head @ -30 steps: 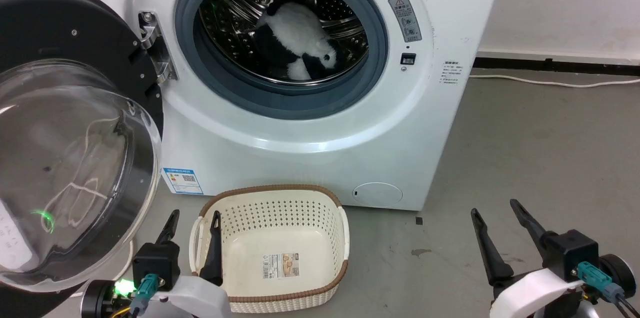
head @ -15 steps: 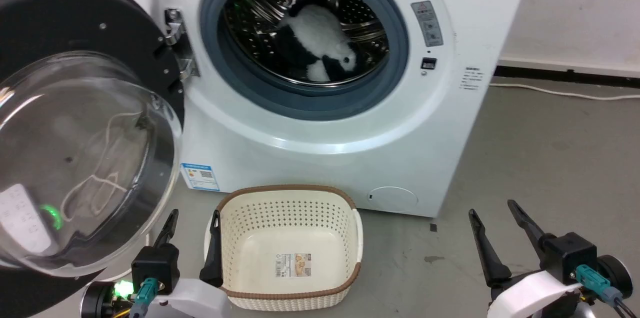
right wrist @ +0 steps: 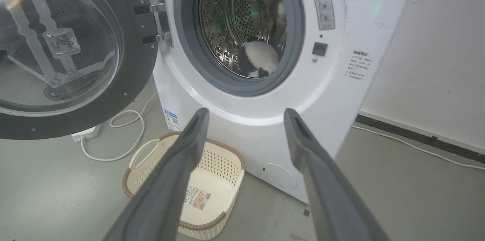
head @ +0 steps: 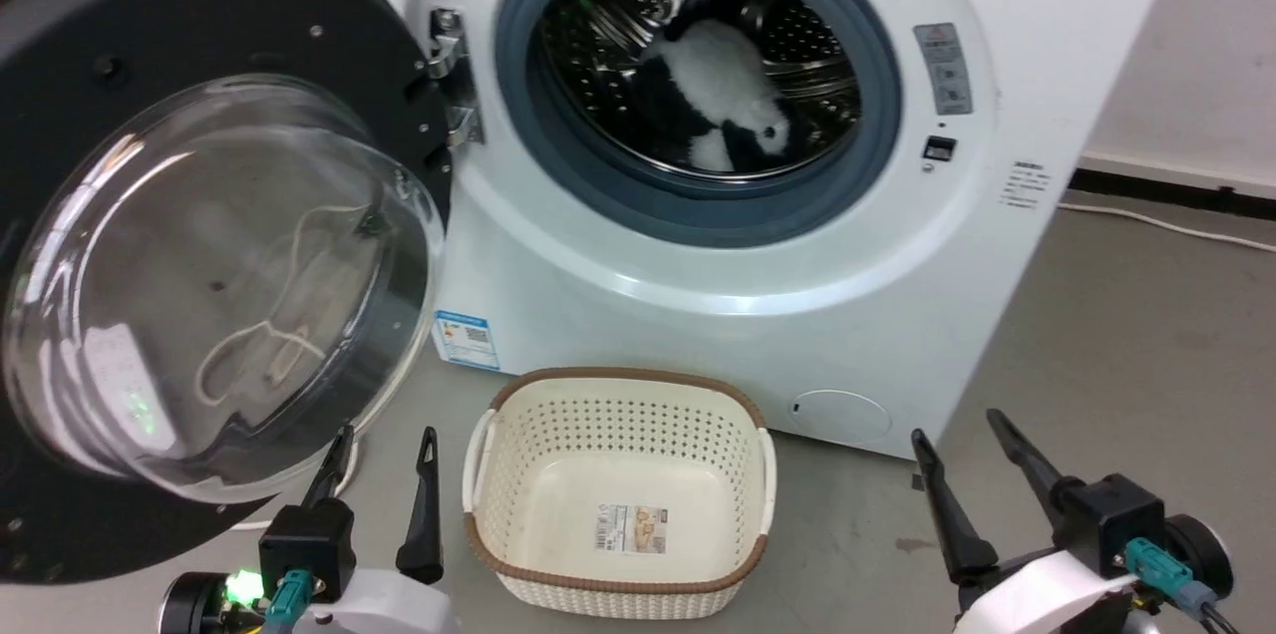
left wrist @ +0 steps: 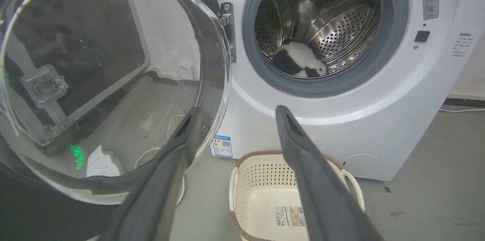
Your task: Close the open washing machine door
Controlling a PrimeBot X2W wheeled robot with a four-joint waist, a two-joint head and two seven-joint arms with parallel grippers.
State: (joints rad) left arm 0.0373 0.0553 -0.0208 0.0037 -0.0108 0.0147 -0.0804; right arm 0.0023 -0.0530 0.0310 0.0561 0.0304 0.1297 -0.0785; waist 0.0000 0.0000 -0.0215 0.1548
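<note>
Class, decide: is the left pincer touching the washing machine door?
Cannot tell. In head and left wrist views, one finger of the left pincer overlaps the washing machine door; neither shows contact or gap.

A cream basket [head: 618, 377] with a brown rim sits on the grey floor [head: 1146, 335], just in front of the white washer [head: 698, 295], with a label [head: 631, 526] on its bottom. A black-and-white plush toy [head: 713, 76] lies in the steel drum [head: 797, 26]. A white cable [right wrist: 142, 121] loops by a white box [right wrist: 86, 133].
</note>
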